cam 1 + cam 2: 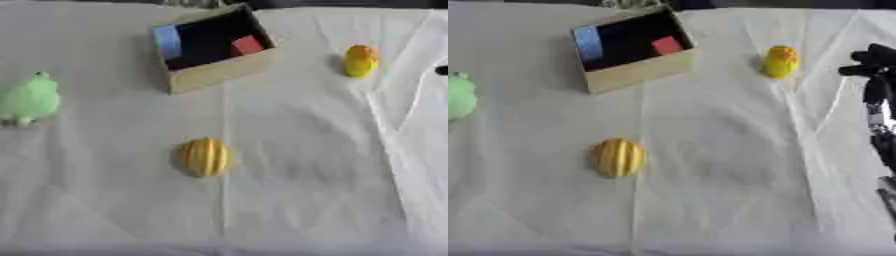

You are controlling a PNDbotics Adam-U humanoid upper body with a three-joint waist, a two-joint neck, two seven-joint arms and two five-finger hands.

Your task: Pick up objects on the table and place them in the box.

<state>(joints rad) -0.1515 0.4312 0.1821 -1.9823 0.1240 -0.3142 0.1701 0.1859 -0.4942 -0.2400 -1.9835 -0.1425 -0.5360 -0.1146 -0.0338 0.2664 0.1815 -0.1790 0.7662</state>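
Right eye view shows the right hand (874, 62) at the right edge, holding nothing; whether its fingers are curled I cannot tell. The box (219, 72) already holds a blue and a red block. I judge a new pick begins: the small yellow toy (781, 61) is nearest, so the hand must reach left to it.
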